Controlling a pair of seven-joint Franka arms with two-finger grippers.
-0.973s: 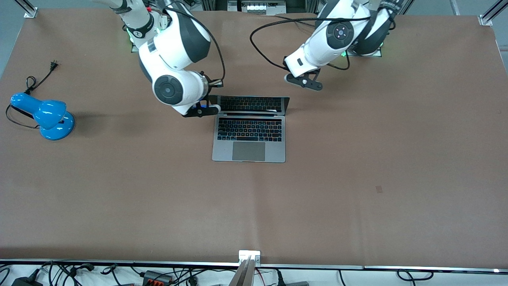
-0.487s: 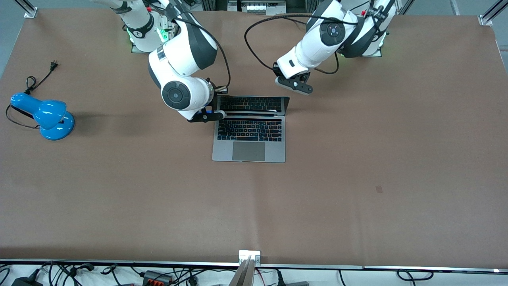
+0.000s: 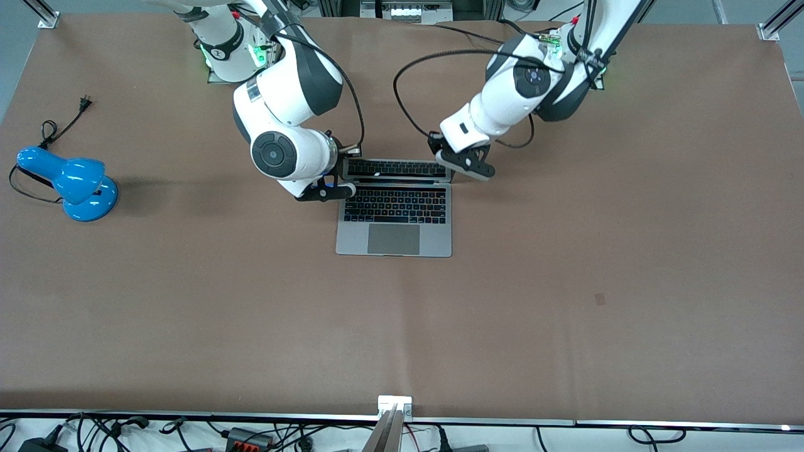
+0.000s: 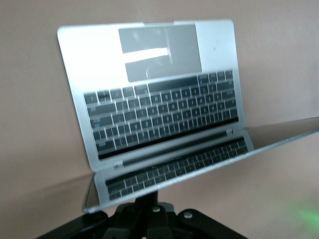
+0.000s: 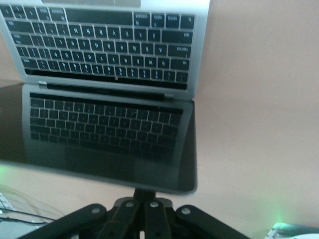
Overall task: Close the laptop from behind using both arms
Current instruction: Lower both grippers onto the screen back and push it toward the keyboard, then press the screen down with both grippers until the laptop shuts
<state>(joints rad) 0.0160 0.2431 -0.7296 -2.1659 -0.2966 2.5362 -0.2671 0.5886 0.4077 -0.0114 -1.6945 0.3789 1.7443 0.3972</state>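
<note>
From the front, the laptop (image 3: 394, 213) sat open mid-table, with the right gripper (image 3: 326, 189) and the left gripper (image 3: 466, 164) at its screen's two upper corners. In both wrist views the tilted screen (image 4: 199, 167) (image 5: 107, 137) mirrored the keyboard; both grippers' fingers were shut.

Both arms are bent down low toward the upper middle of the front frame. The right tool (image 3: 326, 188) sits center-left, just under its big round wrist joint. The left tool (image 3: 466, 162) hangs center-right, angled down off its white forearm.
</note>
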